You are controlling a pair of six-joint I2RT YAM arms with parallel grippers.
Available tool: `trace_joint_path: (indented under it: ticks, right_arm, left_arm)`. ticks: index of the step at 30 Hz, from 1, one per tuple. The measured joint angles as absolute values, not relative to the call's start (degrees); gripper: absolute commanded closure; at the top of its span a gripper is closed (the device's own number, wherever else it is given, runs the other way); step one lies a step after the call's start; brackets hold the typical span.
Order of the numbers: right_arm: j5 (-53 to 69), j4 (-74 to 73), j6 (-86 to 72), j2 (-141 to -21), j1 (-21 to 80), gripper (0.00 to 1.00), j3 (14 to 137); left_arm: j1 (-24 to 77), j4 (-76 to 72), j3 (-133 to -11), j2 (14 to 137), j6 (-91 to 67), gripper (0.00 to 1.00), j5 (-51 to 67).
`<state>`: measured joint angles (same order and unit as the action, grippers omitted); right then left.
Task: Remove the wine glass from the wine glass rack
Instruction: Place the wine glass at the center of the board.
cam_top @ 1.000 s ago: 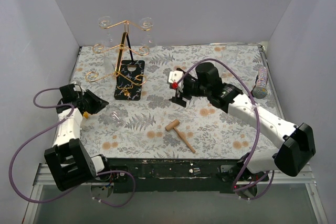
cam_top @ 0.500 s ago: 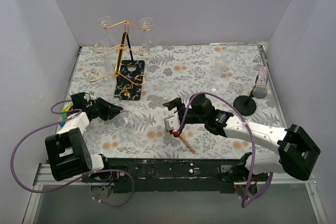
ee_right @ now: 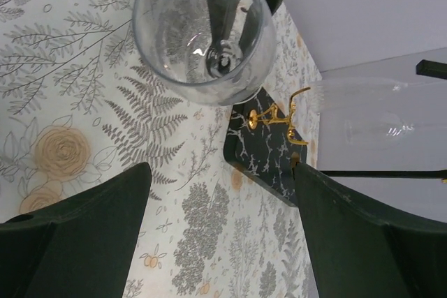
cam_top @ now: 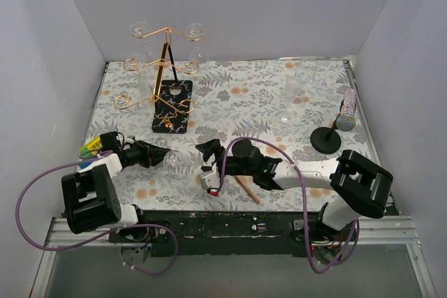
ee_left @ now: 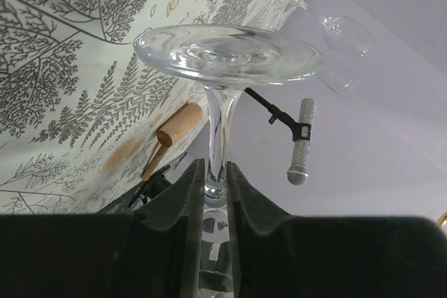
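At front-left of desk (cam_top: 230,95), well clear of wine glass rack (cam_top: 166,68): wine glass (cam_top: 176,162) clamped by stem in left gripper (cam_top: 150,153). Right gripper (cam_top: 207,165), wide open, empty, swung in facing bowl. Removal apparently done; handover likely.

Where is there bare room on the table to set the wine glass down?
Bare cloth lies between the rack base and the standing glasses. Near centre is crowded: left end effector, right end effector, wine glass, mallet.
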<state>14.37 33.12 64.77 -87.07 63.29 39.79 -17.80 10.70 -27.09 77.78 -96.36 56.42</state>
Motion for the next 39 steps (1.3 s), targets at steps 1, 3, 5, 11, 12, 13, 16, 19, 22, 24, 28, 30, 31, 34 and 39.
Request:
trace_joint_path:
  ticks: [1, 3, 5, 11, 12, 13, 16, 19, 22, 24, 28, 30, 31, 34, 39]
  right_arm:
    - [14.41, 33.87, 64.75, -87.44, 63.53, 0.09, 40.07]
    - [14.46, 35.46, 64.64, -88.68, 63.9, 0.09, 41.3]
    - [14.98, 36.18, 64.38, -89.8, 64.12, 0.09, 42.92]
    - [20.91, 33.3, 63.13, -91.94, 64.45, 0.09, 49.34]
    - [21.56, 32.97, 62.92, -92.18, 64.53, 0.09, 49.95]
    - [22.59, 32.29, 62.76, -92.47, 64.64, 0.09, 50.76]
    - [24.71, 29.54, 62.96, -93.45, 64.84, 0.09, 52.95]
    - [26.13, 25.15, 63.7, -94.89, 65.01, 0.09, 56.01]
    - [26.85, 22.76, 64.38, -95.64, 65.01, 0.09, 57.32]
    - [27.38, 21.82, 64.79, -96.01, 65.06, 0.09, 57.34]
    - [27.62, 20.95, 65.28, -97.71, 65.65, 0.09, 57.82]
    - [27.55, 20.99, 65.8, -98.74, 66.08, 0.09, 58.65]
    - [27.53, 21.04, 65.89, -99.07, 66.22, 0.09, 59.09]
    - [27.0, 21.56, 66.28, -100.18, 66.72, 0.09, 60.31]
    - [24.93, 23.4, 66.94, -101.49, 67.26, 0.09, 60.34]
  left_arm:
    - [-17.8, 10.7, -26.81, 77.78, -96.82, 1.0, 56.42]
    - [-17.8, 10.7, -26.11, 77.45, -97.8, 1.0, 56.4]
    - [-17.8, 10.72, -25.54, 77.08, -98.65, 1.0, 56.42]
    - [-17.8, 10.68, -25.23, 77.06, -100.55, 1.0, 56.42]
    - [-17.8, 10.68, -25.23, 77.06, -100.79, 1.0, 56.42]
    - [-17.8, 10.68, -25.23, 77.06, -101.01, 1.0, 56.42]
    - [-17.8, 10.66, -25.23, 77.06, -101.45, 1.0, 56.47]
    - [-17.8, 10.52, -25.23, 77.06, -101.69, 1.0, 56.47]
    - [-17.82, 10.35, -25.21, 77.06, -102.02, 1.0, 56.49]
    - [-17.82, 10.28, -25.19, 77.06, -102.19, 1.0, 56.49]
    - [-17.8, 10.24, -25.06, 77.06, -102.56, 1.0, 56.49]
    - [-17.82, 10.24, -25.06, 77.06, -102.54, 1.0, 56.4]
    - [-17.8, 10.26, -25.06, 77.06, -102.54, 1.0, 56.45]
    - [-17.8, 10.26, -25.06, 77.06, -102.74, 1.0, 56.55]
    - [-17.8, 10.35, -25.06, 77.03, -102.76, 1.0, 56.6]
